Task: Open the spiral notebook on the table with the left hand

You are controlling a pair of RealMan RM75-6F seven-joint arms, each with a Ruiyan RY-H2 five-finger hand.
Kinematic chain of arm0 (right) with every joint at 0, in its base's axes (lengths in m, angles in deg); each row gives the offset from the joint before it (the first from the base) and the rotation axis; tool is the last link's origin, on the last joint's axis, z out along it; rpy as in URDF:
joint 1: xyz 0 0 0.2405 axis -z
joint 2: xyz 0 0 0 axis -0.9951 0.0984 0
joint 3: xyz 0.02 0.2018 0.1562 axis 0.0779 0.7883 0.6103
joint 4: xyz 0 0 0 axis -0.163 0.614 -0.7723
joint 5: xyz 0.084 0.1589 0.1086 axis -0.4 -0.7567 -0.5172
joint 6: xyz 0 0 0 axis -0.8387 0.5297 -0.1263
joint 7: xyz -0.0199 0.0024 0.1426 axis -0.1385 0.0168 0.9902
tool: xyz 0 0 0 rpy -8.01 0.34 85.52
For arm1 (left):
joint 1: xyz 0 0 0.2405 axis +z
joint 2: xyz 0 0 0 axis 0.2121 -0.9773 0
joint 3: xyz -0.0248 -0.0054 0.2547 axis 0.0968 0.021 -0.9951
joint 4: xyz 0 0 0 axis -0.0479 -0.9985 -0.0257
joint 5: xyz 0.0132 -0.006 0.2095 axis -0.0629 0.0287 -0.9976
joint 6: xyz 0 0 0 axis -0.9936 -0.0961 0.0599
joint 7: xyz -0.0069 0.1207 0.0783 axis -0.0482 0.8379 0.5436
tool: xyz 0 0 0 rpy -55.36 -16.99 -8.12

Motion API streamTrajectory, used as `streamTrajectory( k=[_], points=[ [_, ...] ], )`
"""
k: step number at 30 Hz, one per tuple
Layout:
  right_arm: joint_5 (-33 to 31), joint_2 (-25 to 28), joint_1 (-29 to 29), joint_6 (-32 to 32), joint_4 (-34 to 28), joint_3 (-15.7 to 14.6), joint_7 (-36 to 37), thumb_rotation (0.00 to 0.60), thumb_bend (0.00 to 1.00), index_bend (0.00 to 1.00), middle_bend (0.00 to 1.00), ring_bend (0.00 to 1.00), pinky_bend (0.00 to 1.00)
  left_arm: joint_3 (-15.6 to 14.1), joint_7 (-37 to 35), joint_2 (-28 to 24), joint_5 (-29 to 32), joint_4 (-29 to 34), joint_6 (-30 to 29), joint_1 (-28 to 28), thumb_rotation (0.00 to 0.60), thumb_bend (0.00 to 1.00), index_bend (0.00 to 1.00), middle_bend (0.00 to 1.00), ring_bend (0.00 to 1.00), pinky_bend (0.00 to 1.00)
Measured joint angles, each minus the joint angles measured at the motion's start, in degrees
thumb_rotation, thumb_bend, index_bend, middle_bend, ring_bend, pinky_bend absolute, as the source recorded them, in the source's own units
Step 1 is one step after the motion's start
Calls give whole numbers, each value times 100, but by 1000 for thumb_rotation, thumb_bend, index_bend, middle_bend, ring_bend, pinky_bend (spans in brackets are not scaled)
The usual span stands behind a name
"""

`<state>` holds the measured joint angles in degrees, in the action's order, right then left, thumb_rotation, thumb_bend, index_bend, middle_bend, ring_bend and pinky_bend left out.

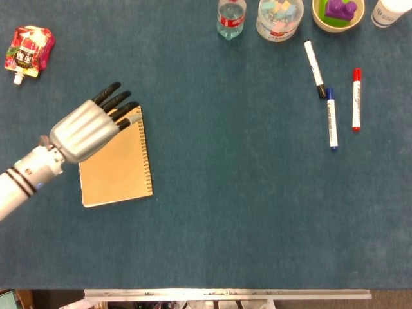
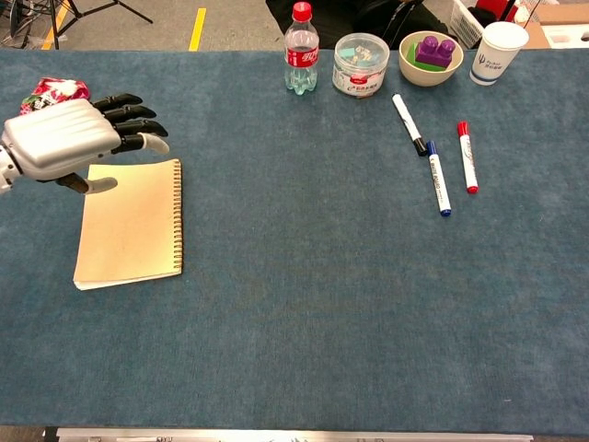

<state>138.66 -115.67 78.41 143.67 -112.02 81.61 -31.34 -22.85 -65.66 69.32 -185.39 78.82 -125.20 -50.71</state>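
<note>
Bare blue table (image 2: pixel 304 304) is seen to the right of and in front of the closed spiral notebook (image 2: pixel 129 224), whose coil edge faces that open stretch. The notebook's far left corner is overhung by the left hand (image 2: pixel 60 140), fingers spread. The snack pouch (image 1: pixel 28 50) lies well apart at far left; bottle (image 2: pixel 300 51) and tub (image 2: pixel 360 64) are at the far edge near the middle, markers right of centre.

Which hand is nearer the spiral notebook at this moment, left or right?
Left. The left hand hovers over the far-left corner of the closed spiral notebook, holding nothing, fingers extended. The right hand appears in neither view, so its distance cannot be judged.
</note>
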Motion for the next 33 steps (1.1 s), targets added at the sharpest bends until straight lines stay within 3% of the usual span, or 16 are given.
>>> streamTrajectory(
  k=[5, 18, 33],
  points=[
    [9, 21, 14, 37, -94, -6, -85, 600, 393, 347, 293, 222, 306, -291, -612, 167, -430, -739, -555, 180, 600, 201, 187, 138, 62, 41],
    [50, 50, 70, 116, -336, -57, -336, 600, 393, 347, 293, 222, 306, -663, -1340, 970, -1042, -2891, -1621, 468, 600, 198, 174, 138, 63, 41],
    [75, 76, 118, 163, -546, -100, -578, 600, 392, 347, 293, 223, 306, -853, -2476, 1784, -854, -4943, -1795, 904, 600, 196, 169, 138, 64, 41]
  ],
)
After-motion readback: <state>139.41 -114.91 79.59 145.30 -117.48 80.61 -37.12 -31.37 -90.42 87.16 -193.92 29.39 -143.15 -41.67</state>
